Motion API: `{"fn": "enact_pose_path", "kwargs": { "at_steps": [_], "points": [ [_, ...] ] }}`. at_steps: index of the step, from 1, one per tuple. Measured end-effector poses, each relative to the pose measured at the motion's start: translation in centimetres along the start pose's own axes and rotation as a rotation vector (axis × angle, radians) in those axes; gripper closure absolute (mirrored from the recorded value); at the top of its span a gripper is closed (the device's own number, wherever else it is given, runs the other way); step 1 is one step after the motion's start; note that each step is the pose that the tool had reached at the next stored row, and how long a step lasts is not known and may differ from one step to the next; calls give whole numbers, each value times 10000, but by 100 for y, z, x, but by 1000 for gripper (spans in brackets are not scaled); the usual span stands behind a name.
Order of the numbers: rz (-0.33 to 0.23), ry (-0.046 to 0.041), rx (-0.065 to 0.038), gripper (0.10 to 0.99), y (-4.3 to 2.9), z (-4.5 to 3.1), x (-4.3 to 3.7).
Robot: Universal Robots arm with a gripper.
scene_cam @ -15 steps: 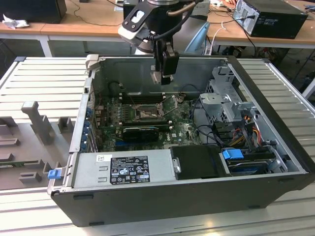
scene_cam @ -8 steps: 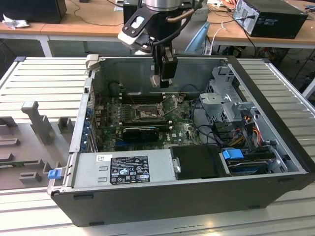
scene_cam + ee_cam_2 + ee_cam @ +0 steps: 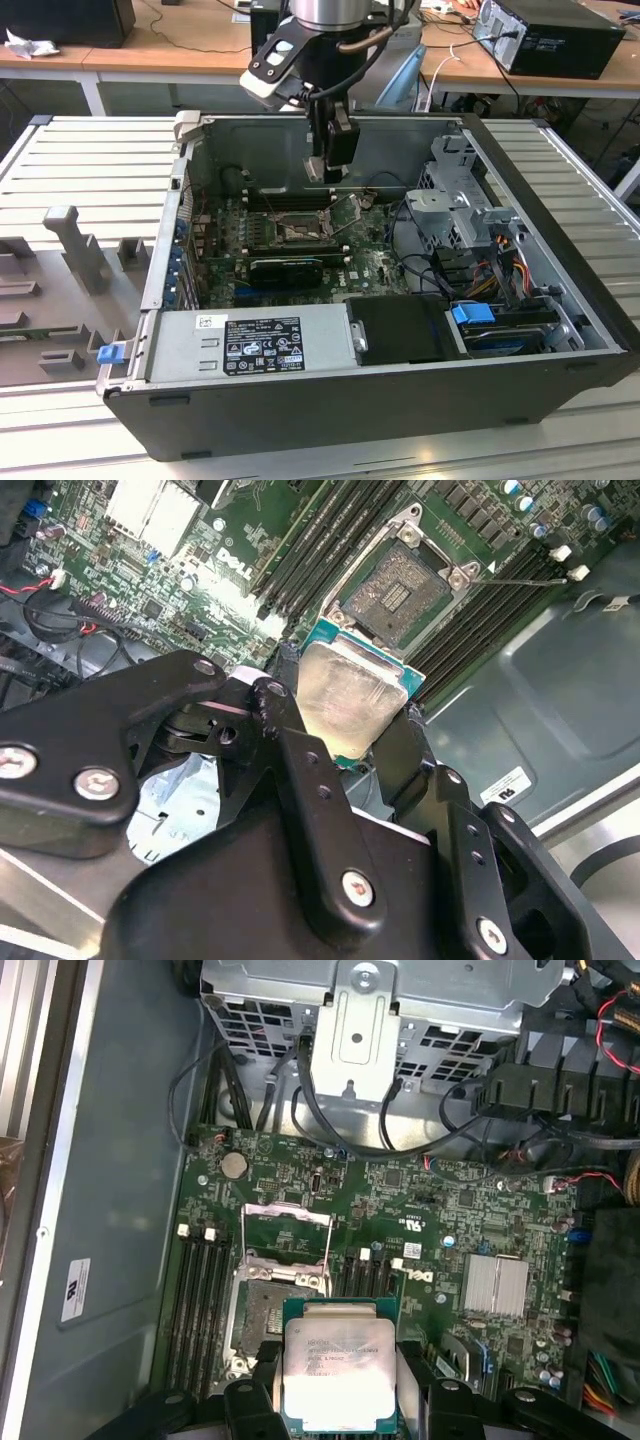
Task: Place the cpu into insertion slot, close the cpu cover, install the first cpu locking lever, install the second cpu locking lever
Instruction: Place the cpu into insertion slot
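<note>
In the first wrist view the cpu [image 3: 337, 1372] covers part of the insertion slot [image 3: 260, 1315], the claw [image 3: 337, 1405] hiding its edges.

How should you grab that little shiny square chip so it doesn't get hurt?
By two opposite side edges, coming down from above, is probably best. The cpu is thin and flat, so its smooth metal top gives nothing to pinch, and its underside should stay free to meet the insertion slot. The gripper holds it just that way now, pinching it from both sides.

Electronics lab, opened computer case [image 3: 300, 405], cable-strewn wooden benches [image 3: 185, 48] behind
</note>
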State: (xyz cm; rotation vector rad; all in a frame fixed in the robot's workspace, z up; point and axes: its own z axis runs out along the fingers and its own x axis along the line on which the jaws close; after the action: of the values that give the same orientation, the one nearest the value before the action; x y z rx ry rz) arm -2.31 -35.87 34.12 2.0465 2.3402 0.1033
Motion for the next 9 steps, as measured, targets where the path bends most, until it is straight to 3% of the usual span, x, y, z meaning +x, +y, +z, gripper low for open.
{"fn": "enact_pose_path", "kwargs": {
  "at_steps": [9],
  "points": [
    [-1,1,3,549,-6,75,-1]
  ]
}}
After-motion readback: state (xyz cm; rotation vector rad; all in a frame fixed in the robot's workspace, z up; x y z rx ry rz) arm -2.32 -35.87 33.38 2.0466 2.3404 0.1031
